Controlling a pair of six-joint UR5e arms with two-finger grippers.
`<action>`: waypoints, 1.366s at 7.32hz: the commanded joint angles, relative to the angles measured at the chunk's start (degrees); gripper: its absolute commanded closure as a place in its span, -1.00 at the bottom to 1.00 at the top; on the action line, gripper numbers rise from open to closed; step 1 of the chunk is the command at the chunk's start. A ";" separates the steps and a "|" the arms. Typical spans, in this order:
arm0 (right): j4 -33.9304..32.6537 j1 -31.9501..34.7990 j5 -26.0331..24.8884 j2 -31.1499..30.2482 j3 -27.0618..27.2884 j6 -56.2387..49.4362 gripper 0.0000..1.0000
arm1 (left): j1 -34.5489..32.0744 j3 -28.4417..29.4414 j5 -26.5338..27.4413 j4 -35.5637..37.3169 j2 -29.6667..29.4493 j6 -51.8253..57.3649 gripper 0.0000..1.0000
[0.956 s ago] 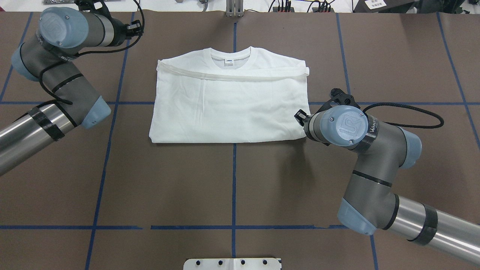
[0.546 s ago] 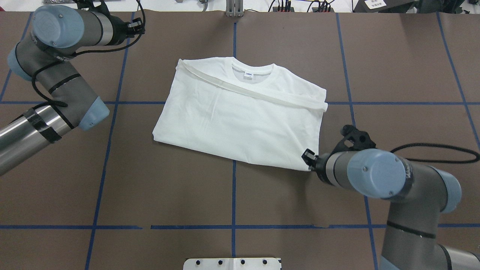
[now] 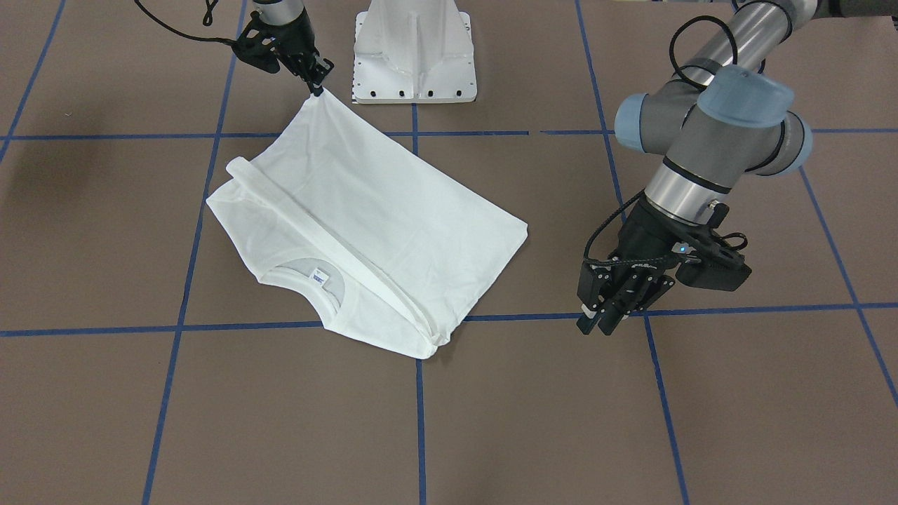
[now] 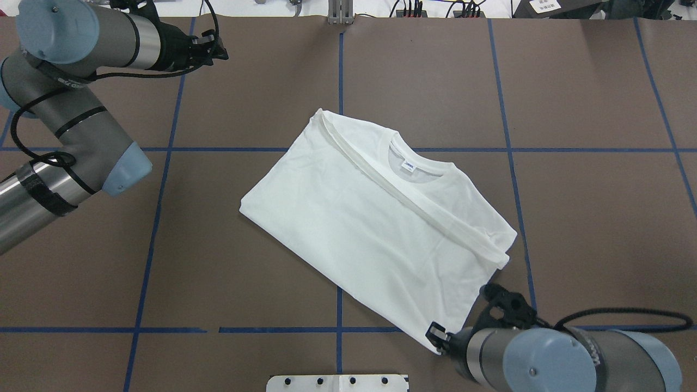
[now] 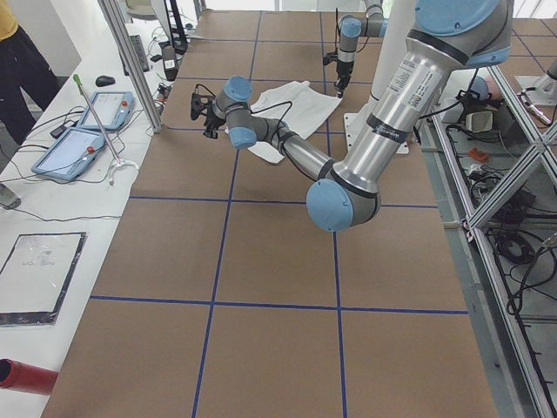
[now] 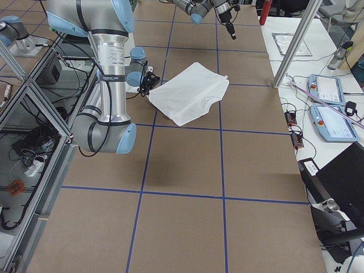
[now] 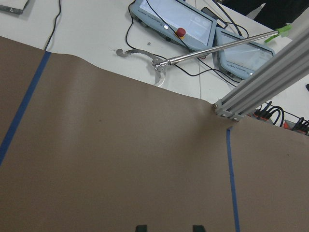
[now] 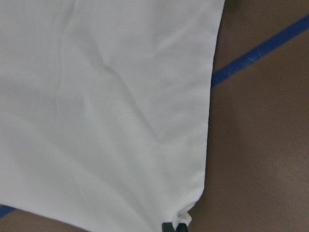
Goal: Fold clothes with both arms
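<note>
The clothes are one white long-sleeved T-shirt (image 4: 375, 228), folded into a rectangle and lying askew on the brown table, collar and neck label (image 4: 407, 165) facing up. The folded-up hem runs as a band across its chest. My right gripper (image 4: 439, 338) sits at the table's near edge, shut on the shirt's bottom corner (image 3: 313, 98); the right wrist view shows that corner (image 8: 186, 217) pinched between the fingertips. My left gripper (image 3: 595, 324) hangs over bare table well clear of the shirt. The left wrist view shows its fingertips (image 7: 141, 227) apart with nothing between them.
A white stand base (image 4: 337, 383) sits at the near table edge, close to the right gripper. Blue tape lines (image 4: 337, 81) grid the brown mat. Beyond the far edge are an aluminium post (image 7: 263, 89) and teach pendants (image 7: 176, 17) on a white bench.
My right gripper has pulled the shirt's corner toward the near edge, swinging the shirt clockwise in the overhead view. The left arm has shifted a little, with its gripper still away from the shirt.
</note>
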 commanded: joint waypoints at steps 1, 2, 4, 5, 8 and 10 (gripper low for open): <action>-0.31 -5.98 -0.16 -3.22 1.20 0.61 0.30 | 0.51 -3.26 -3.53 0.09 2.28 -6.18 0.08; -0.31 -6.60 -0.25 -4.36 1.98 0.87 -0.99 | 1.03 -6.76 -3.80 0.79 5.51 -8.39 0.05; -0.40 -1.90 -0.08 -6.38 8.90 0.61 -1.00 | 7.15 -15.01 -3.98 9.80 9.66 -14.44 -0.13; -0.40 5.97 0.10 -5.87 9.46 0.09 -1.00 | 10.93 -17.67 -3.54 11.59 11.42 -18.65 -0.21; -0.40 24.98 0.01 1.59 5.10 -10.15 -1.00 | 25.96 -17.26 5.33 11.87 12.14 -31.06 -0.32; -0.40 31.08 0.45 5.11 -0.53 -15.89 -1.00 | 29.95 -16.03 7.52 11.96 11.44 -32.57 -0.35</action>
